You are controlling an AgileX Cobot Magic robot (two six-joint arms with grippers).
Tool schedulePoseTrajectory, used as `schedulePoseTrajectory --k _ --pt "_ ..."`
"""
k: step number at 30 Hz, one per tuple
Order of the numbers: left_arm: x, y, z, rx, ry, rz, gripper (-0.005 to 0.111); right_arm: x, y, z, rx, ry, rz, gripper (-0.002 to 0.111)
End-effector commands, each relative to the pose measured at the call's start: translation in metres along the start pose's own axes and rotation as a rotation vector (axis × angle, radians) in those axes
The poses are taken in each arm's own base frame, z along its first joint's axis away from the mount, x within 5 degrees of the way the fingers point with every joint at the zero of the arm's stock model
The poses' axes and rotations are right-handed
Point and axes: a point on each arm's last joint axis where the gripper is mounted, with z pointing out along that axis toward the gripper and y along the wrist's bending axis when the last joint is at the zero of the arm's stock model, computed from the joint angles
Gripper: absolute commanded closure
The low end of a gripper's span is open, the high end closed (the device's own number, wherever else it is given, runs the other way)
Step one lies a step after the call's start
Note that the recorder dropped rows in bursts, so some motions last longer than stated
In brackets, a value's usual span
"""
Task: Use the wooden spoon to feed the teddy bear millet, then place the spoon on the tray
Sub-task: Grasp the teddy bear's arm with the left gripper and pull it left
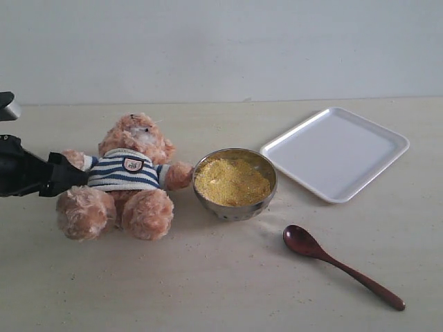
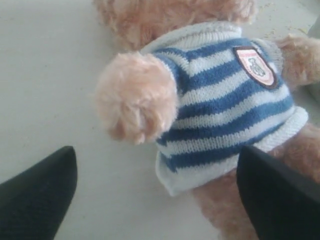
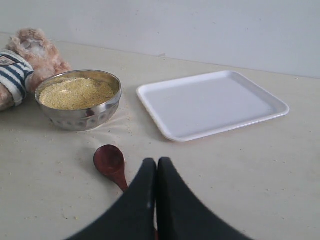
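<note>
The wooden spoon (image 1: 346, 270) lies nearest, on the bare bench (image 1: 208, 297) at the near right. Its oval bowl points to the left and its slim handle runs toward the near right. The spoon is empty and nothing holds it.

Farther back, in the middle, stands a round steel bowl (image 1: 235, 209). It is full with a heap of yellow millet (image 1: 232, 181). Some loose grains lie on the bench around it.

The white tray (image 1: 332, 153) rests at the far right, apart from the bowl, and has nothing on it.

The teddy bear (image 1: 128, 173) sits at the left, just beside the bowl, with its legs toward the near side and its head leaning back. One paw comes up to the rim of the bowl; I cannot tell if it touches.

The left hand (image 2: 157, 155) comes in from the left edge at the height of the bear's striped sweater. Its two black fingers (image 2: 45, 195) stand wide apart, with the bear's arm and the side of the sweater between them. It grips nothing, and I cannot tell if a finger touches the plush.

The right hand (image 3: 157, 167) does not show in the exterior view. In its own wrist view the two fingers are pressed fully together with nothing between them, and they hide part of the spoon's handle.
</note>
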Motion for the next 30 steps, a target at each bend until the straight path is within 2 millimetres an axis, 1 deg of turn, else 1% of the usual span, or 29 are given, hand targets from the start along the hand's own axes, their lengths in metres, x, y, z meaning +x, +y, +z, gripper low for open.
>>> schedulePoseTrajectory --k 1,5,8,9,15,17,20,24,30 --pt "-0.005 0.0 0.011 0.055 0.005 -0.048 0.025 -0.001 0.0 0.0 0.003 -0.017 -0.009 0.108" --pt "-0.009 -0.002 0.027 0.156 0.003 -0.122 0.025 -0.001 0.0 0.0 0.003 -0.017 -0.009 0.108" --pt "-0.008 0.001 0.037 0.174 0.004 -0.146 0.026 -0.001 0.0 0.0 0.003 -0.017 -0.009 0.108" --pt "-0.008 0.002 0.04 0.175 0.007 -0.126 0.026 -0.001 0.0 0.0 0.003 -0.017 -0.009 0.108" --pt "-0.013 0.004 0.041 0.171 -0.005 -0.096 0.024 -0.001 0.0 0.0 0.003 -0.017 -0.009 0.108" --pt "-0.013 0.005 0.041 0.151 -0.007 -0.092 0.018 -0.001 0.0 0.0 0.003 -0.017 -0.009 0.108" --pt "-0.012 0.006 0.042 0.147 -0.004 -0.095 0.012 -0.001 0.0 0.0 0.003 -0.017 -0.009 0.108" --pt "-0.01 -0.001 0.049 0.169 0.014 -0.082 0.011 -0.001 0.0 0.0 0.003 -0.017 -0.009 0.108" --pt "-0.005 -0.012 0.065 0.177 0.023 -0.066 0.011 -0.001 0.0 0.0 0.003 -0.017 -0.009 0.108"
